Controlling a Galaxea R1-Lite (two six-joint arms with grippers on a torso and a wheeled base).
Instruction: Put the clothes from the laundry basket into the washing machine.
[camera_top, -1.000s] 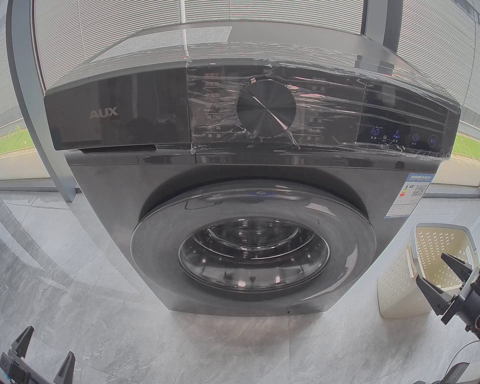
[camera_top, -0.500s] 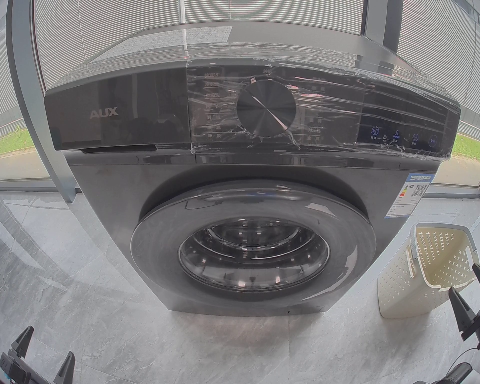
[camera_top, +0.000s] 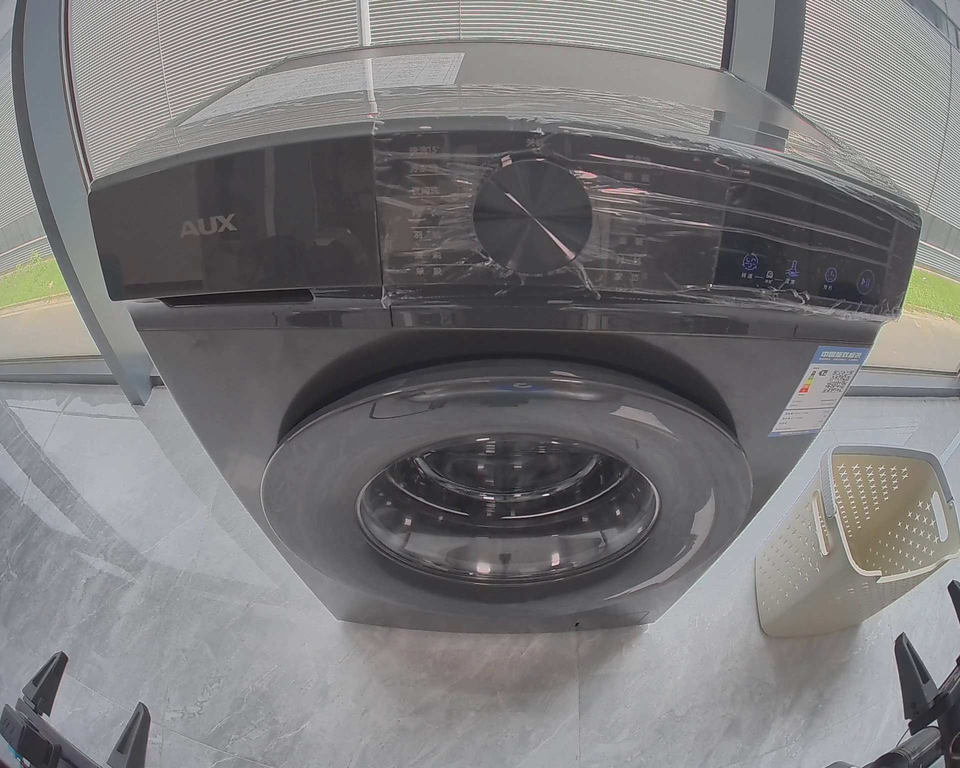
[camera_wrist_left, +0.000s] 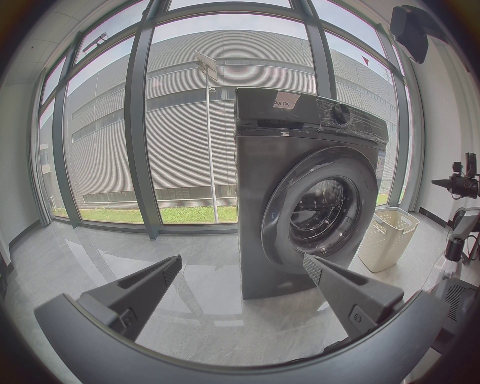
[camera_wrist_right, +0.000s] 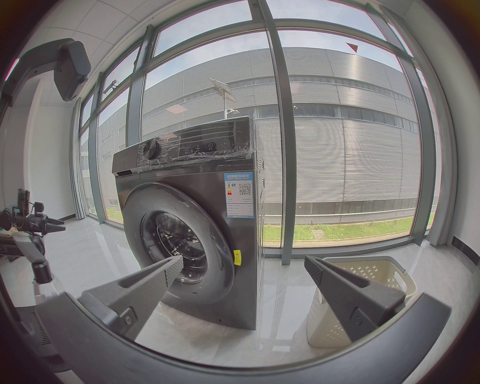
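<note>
A dark grey front-loading washing machine (camera_top: 500, 340) stands on the pale grey tiled floor (camera_top: 450, 690), its back toward a tall window wall (camera_wrist_right: 345, 150). Its round door (camera_top: 505, 500) is shut, and the metal drum shows through the glass porthole. On the control panel above, a round dial (camera_top: 532, 216) sits near the middle under crinkled clear plastic wrap (camera_top: 650, 230), with small lit icons toward the panel's right end. A blue-edged label sticker (camera_top: 820, 390) is stuck on the machine's front near the upper right corner. The cream laundry basket (camera_top: 800, 570), with perforated walls and handle slots, stands upright on the floor just beside the machine's front right corner, apart from the cabinet. Its pale inner walls show from above, and its rim is tinted grey. The left pincer (camera_top: 97, 690) hovers high above the floor, well out in front of the machine and to its left. Its two dark fingers are spread wide with nothing between them, and it points toward the machine's front left corner. The right pincer (camera_top: 930, 615) hangs back from the near side of the basket, well short of its rim. It too is spread wide and holds nothing, with the machine's right side and the basket ahead of it.
</note>
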